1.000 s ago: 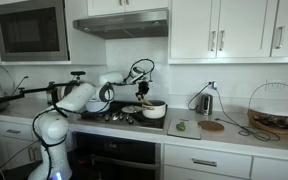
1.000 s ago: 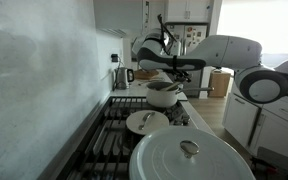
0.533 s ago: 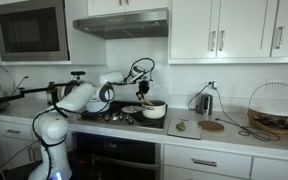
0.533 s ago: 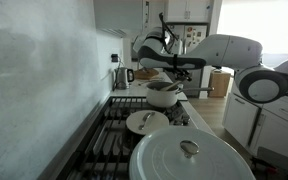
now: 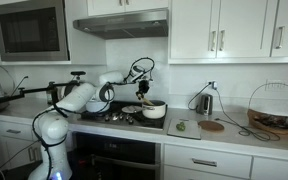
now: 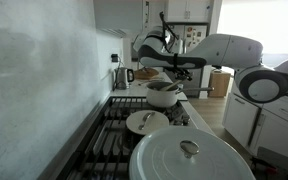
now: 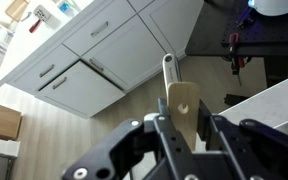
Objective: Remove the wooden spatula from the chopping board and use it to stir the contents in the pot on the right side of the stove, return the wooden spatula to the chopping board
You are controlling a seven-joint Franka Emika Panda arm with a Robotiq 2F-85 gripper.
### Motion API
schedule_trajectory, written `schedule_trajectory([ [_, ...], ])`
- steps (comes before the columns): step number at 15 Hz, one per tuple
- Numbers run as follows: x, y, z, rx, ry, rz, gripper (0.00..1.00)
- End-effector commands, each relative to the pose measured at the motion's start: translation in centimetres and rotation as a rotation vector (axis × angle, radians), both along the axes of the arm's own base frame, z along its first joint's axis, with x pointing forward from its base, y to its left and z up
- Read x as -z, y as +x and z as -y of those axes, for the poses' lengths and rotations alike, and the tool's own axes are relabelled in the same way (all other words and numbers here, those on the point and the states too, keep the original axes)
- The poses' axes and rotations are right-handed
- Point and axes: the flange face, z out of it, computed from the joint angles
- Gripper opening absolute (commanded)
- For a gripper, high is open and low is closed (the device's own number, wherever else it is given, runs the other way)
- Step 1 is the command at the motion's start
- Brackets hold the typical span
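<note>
One wooden spatula (image 7: 181, 100), light, stiff and slim, stands pinched in the closed gripper (image 7: 185, 125) over the small white pot (image 5: 154, 109), on the stove's right-hand burner; grip seems mid-handle, a sound hold.

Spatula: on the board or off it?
Off it: the wrist view shows the spatula clamped in the jaws of the gripper.

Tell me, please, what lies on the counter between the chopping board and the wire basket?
A round dark-brown wooden disc, shown in an exterior view.
</note>
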Motion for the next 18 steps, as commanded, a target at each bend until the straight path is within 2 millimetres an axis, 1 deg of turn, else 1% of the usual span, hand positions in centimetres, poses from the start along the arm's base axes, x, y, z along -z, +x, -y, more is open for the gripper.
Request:
schedule_trajectory([
  [1, -1.4, -0.6, 0.1, 0.015, 0.016, 0.012, 0.07],
  [9, -1.2, -0.7, -0.6, 0.006, 0.04, 0.003, 0.07],
  [18, -1.1, -0.2, -1.7, -0.025, 0.069, 0.058, 0.07],
])
